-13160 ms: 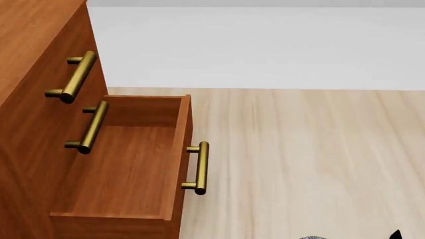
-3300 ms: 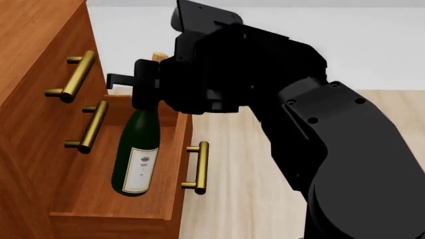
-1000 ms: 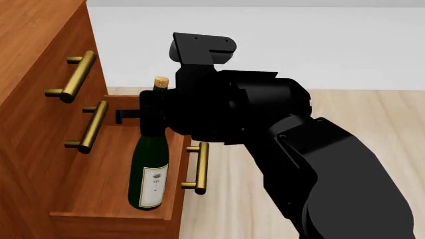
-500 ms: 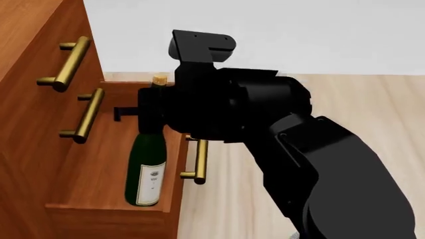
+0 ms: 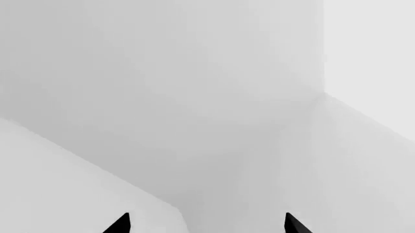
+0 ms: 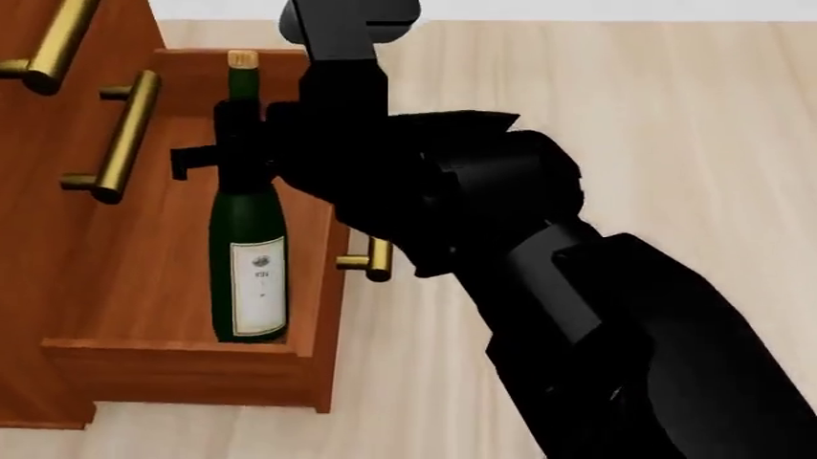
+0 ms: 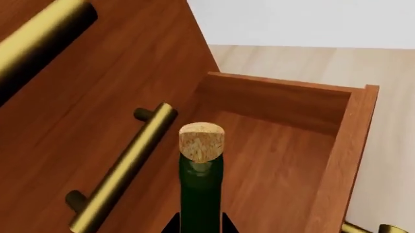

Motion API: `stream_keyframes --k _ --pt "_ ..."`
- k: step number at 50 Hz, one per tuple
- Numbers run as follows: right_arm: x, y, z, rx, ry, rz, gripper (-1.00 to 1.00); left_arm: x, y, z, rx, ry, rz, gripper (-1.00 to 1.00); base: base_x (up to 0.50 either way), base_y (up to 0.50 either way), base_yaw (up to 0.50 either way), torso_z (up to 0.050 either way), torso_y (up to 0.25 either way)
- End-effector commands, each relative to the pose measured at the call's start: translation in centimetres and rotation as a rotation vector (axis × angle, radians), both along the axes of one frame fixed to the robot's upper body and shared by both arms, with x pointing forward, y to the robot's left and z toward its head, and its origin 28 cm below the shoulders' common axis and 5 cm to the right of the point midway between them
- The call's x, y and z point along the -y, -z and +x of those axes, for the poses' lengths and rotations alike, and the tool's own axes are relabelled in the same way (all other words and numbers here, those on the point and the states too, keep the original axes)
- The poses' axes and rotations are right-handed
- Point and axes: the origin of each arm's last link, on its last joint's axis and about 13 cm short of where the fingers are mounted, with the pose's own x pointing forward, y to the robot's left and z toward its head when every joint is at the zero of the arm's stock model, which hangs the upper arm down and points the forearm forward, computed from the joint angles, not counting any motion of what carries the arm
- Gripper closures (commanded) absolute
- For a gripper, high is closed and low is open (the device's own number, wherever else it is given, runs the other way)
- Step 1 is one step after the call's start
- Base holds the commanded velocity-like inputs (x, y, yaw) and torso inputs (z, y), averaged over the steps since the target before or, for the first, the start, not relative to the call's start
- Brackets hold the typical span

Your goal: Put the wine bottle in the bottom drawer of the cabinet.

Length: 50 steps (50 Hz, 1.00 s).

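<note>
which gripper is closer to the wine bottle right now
Right. The right gripper is closed around the neck of the wine bottle, which stands in the open bottom drawer. The left gripper faces only blank pale surfaces, with no bottle in its view.

Wine bottle (image 6: 249, 258) fills bottom drawer (image 6: 141, 287) right side; left side free.

A dark green bottle (image 7: 201, 194) rises from the bottom centre of the frame, its tan cork (image 7: 201, 141) near the middle, with two small black gripper tips showing against its neck at the bottom edge. Behind it lies the open drawer (image 7: 337, 165), its reddish-brown floor and walls filling the centre and right. A brass handle (image 7: 123, 170) crosses the cabinet (image 7: 116, 77) front at lower left, and another sits in the upper left corner.
</note>
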Motion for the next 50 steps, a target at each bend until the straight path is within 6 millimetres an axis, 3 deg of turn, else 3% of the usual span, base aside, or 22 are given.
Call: stream_keyframes --k 1,27,50 --pt "0.52 6.61 -1.75 -0.245 -0.055 -0.318 1.00 0.01 0.05 0.01 0.000 -0.001 0.002 -1.00 0.00 0.00 0.00 0.000 -0.250" --pt "0.70 6.62 -1.66 -0.247 -0.031 -0.324 1.00 0.02 0.04 -0.10 0.016 0.006 -0.002 -1.00 0.00 0.00 0.00 0.000 -0.242" --pt "0.70 6.62 -1.66 -0.247 -0.031 -0.324 1.00 0.01 -0.01 -0.15 0.032 0.015 -0.011 -1.00 0.00 0.00 0.00 0.000 -0.014"
